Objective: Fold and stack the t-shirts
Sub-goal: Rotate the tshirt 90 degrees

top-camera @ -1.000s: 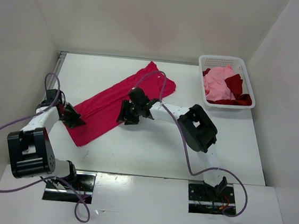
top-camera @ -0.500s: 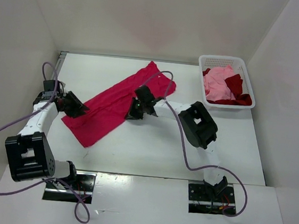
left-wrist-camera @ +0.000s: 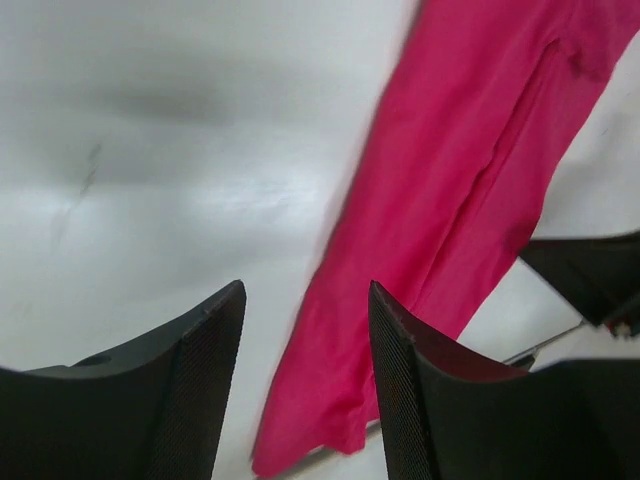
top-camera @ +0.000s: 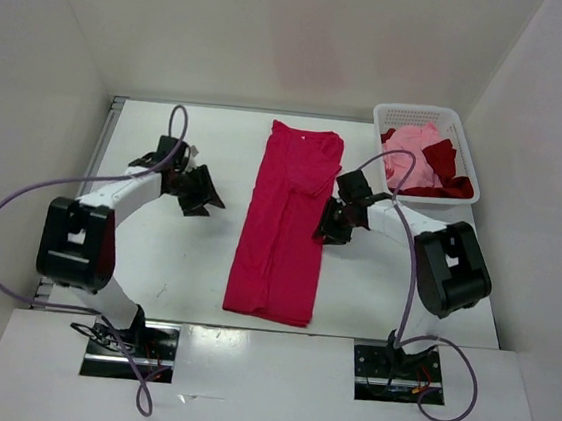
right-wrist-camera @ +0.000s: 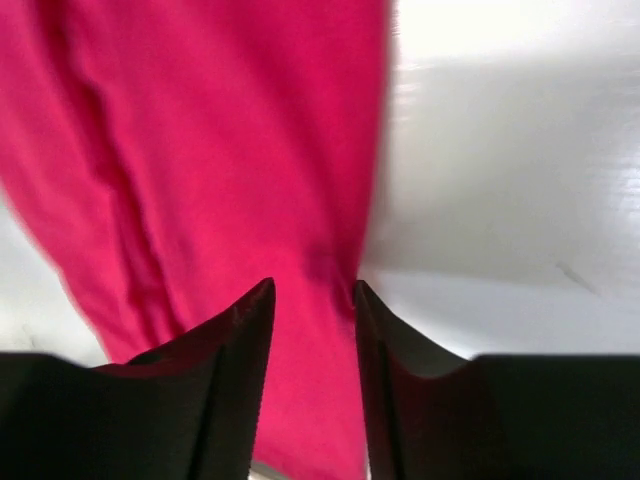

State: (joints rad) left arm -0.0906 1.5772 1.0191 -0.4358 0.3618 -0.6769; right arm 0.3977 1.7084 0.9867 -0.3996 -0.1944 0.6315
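Crimson-pink cloth t-shirt (top-camera: 278, 240), long folded strip

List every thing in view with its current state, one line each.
crimson-pink t-shirt: folded into a long strip, flat on the table, unheld
pale pink t-shirt: crumpled in the basket
dark red t-shirt: crumpled in the basket beside the pale pink one
basket: upright, holding two shirts
left gripper: open, empty, left of the strip
right gripper: open, empty, over the strip's right edge
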